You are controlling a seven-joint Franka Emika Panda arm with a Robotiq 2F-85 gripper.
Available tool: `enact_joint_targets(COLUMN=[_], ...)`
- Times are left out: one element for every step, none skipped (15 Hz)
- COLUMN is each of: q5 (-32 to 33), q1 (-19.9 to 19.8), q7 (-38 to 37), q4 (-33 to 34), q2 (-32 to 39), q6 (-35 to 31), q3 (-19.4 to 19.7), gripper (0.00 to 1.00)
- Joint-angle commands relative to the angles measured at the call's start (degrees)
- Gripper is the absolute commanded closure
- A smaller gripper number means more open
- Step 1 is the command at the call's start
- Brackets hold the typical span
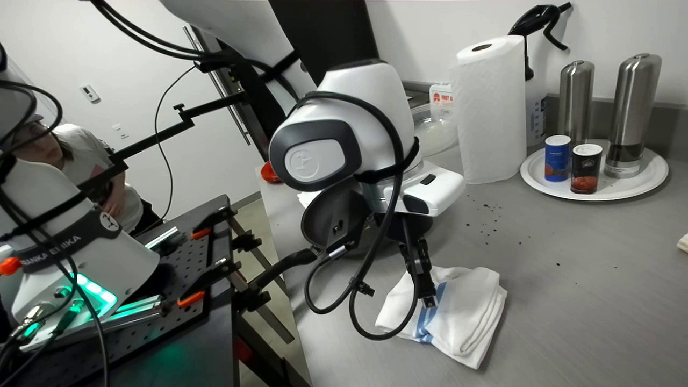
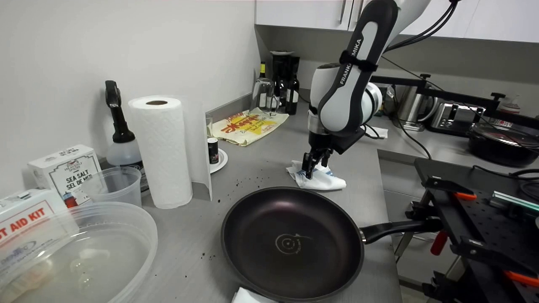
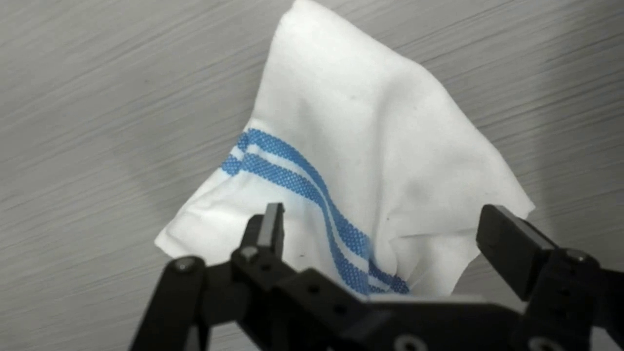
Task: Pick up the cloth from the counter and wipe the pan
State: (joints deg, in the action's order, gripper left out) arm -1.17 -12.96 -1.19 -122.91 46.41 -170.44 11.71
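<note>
The white cloth with blue stripes lies rumpled and folded on the grey counter (image 1: 570, 322). It shows in both exterior views (image 1: 467, 312) (image 2: 325, 183) and fills the middle of the wrist view (image 3: 351, 97). My gripper (image 3: 382, 214) is open, its fingers apart above the cloth with nothing between them. In both exterior views the gripper (image 1: 428, 302) (image 2: 316, 168) points down at the cloth; whether the tips touch it I cannot tell. The dark pan (image 2: 290, 214) rests on the counter beside the cloth, its black handle towards the counter's edge. In an exterior view the arm partly hides the pan (image 1: 328, 215).
A paper towel roll (image 1: 489, 113) stands near the wall. A round white tray (image 1: 529, 174) holds shakers and tall steel mills. A clear plastic bowl (image 2: 147, 235) stands beyond the roll. Dark specks (image 1: 486, 220) lie on the counter. A red dish (image 1: 270, 173) sits near the counter's edge.
</note>
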Motion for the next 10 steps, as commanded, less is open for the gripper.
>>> enact_joint_targets(q5=[-1.8, -2.0, -2.1, -2.3, -2.3, -2.2, -2.2, -2.2, -2.2, -2.2], q1=[-0.3, -0.2, 0.1, 0.1, 0.4, 0.8, 1.1, 1.3, 1.7, 2.0], q7=[-2.0, -2.5, -2.9, -3.2, -3.6, -3.9, -4.2, -4.6, -5.0, -5.4], q4=[2.5, 2.7, 2.9, 3.1, 3.2, 3.3, 3.5, 3.5, 3.5, 3.5], q2=[1.9, 2.0, 2.1, 2.2, 2.3, 2.5, 2.7, 2.8, 2.8, 2.8], q6=[-0.8, -0.6, -0.3, -0.1, -0.1, 0.0, 0.3, 0.3, 0.5, 0.7], q3=[-0.7, -0.6, -0.4, -0.3, 0.0, 0.4, 0.7, 1.0, 1.4, 1.7], gripper=[0.0, 0.0, 0.0, 0.0, 0.0, 0.0, 0.0, 0.0, 0.0, 0.0])
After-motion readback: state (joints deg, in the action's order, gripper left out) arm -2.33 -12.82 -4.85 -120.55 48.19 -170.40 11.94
